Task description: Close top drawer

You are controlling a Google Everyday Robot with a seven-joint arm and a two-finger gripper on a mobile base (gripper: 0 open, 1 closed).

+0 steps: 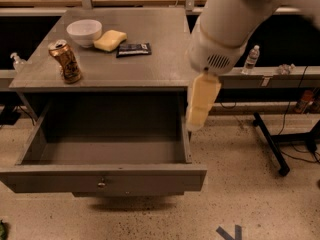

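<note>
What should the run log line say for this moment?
state: close not yet done | top drawer: open, nothing seen inside | gripper: hangs at its right side, clear of knob

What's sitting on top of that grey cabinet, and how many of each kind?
Bowl, white: 1
Sponge, yellow: 1
Drink can: 1
Dark packet: 1
Total: 4
Not counted: the end effector, which hangs just right of the open top drawer.
</note>
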